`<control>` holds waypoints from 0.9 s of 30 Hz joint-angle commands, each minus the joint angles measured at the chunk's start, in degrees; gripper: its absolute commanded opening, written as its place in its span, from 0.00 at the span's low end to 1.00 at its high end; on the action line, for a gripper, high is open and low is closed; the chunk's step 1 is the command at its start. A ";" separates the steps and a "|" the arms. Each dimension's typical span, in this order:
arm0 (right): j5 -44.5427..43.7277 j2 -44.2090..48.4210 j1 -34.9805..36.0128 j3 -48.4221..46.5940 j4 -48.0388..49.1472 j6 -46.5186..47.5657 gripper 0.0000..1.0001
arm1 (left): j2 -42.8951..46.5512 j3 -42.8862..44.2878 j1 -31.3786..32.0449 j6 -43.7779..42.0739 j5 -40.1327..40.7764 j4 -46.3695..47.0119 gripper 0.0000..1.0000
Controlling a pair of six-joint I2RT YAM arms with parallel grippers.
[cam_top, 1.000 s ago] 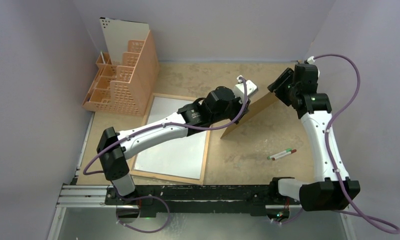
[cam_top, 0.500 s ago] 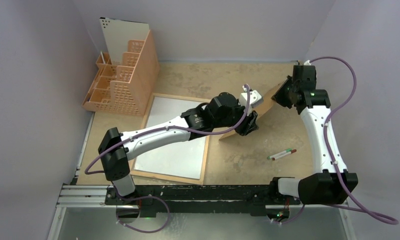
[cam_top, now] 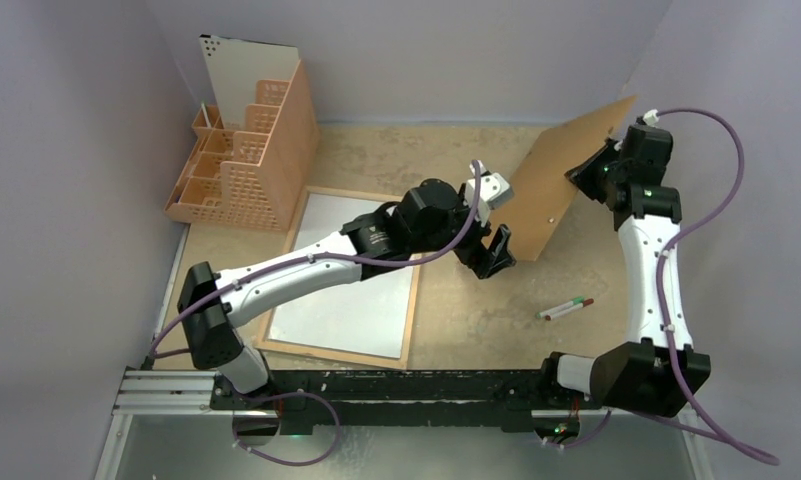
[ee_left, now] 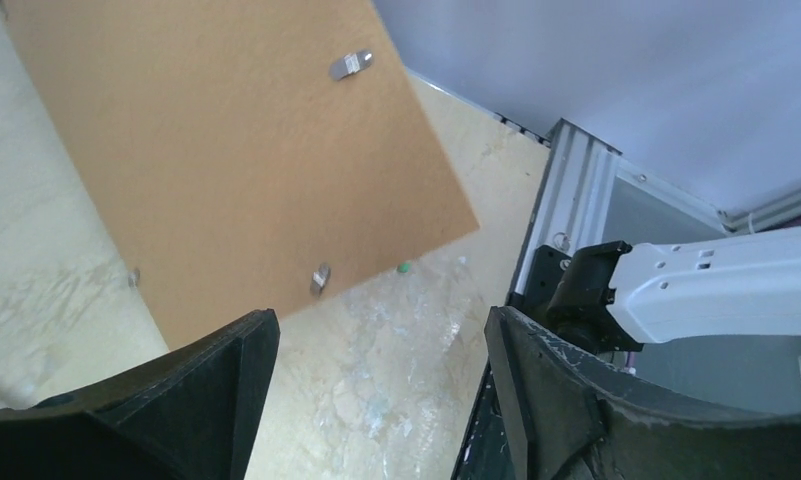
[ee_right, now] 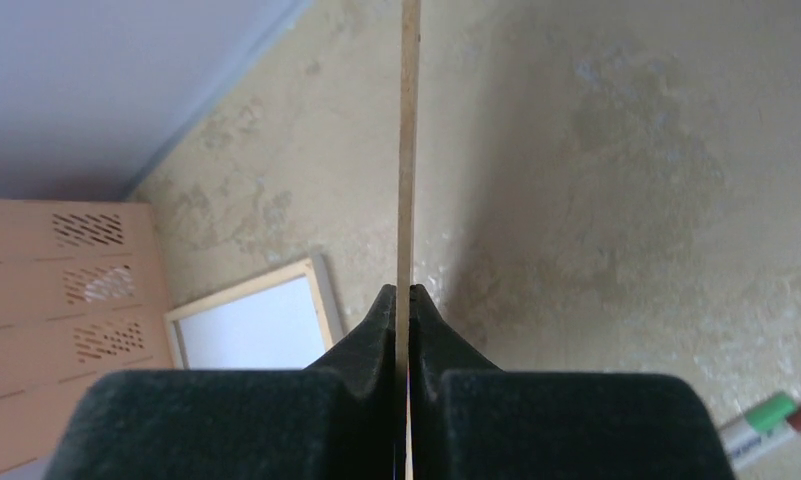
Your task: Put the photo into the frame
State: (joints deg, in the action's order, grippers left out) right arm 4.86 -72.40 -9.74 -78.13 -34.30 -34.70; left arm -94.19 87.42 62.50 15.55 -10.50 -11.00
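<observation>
The frame [cam_top: 414, 300] lies flat at the left of the table, light wood rim up. A white sheet [cam_top: 346, 300] fills it; I cannot tell whether this is the photo's plain reverse. My right gripper [cam_top: 588, 172] is shut on the edge of the brown hardboard backing sheet [cam_top: 556, 180], which stands raised and steep at the back right. In the right wrist view the thin board edge [ee_right: 409, 150] runs between the closed right gripper [ee_right: 408, 292]. My left gripper [cam_top: 491, 250] is open and empty, just left of the board's lower end. The left wrist view shows the board [ee_left: 226, 150] beyond the left gripper [ee_left: 381, 330].
An orange slotted organizer [cam_top: 246, 160] with a white perforated panel [cam_top: 241, 65] stands at the back left. Two markers [cam_top: 566, 308] lie on the table near the right arm. A metal rail [cam_top: 166, 385] runs along the near edge. Walls close in on the sides.
The left gripper opened, let go of the backing sheet and drew back a little. The right gripper shut on the sheet and the sheet's tilt changed.
</observation>
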 commanded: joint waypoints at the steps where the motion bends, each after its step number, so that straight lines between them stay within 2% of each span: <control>1: 11.14 3.85 -2.89 2.70 16.96 1.95 0.00 | 5.21 -1.66 -0.48 1.92 9.46 -2.20 0.80; 4: 16.84 4.78 -3.18 4.91 23.26 2.58 0.00 | 7.70 -5.09 -3.19 5.67 17.84 -4.43 0.81; 8: 24.70 6.17 -3.15 7.44 29.72 1.09 0.00 | 11.03 -11.60 -13.10 12.69 21.35 -7.59 0.81; 13: 34.17 9.60 -3.18 13.11 40.28 -4.69 0.00 | 14.77 -18.28 -21.10 13.82 30.53 -12.33 0.81; 17: 38.46 10.66 -3.15 15.53 44.21 -6.10 0.00 | 17.28 -24.91 -25.65 14.95 36.75 -13.65 0.82; 27: 41.62 12.37 -3.12 21.51 47.85 -8.27 0.00 | 27.86 -43.87 -27.40 26.08 53.31 -7.84 0.84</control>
State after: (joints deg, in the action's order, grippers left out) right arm 42.28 -61.95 -12.97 -57.01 6.44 -40.51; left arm -71.20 48.95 35.16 36.29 33.69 -23.05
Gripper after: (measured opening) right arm 0.022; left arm 0.828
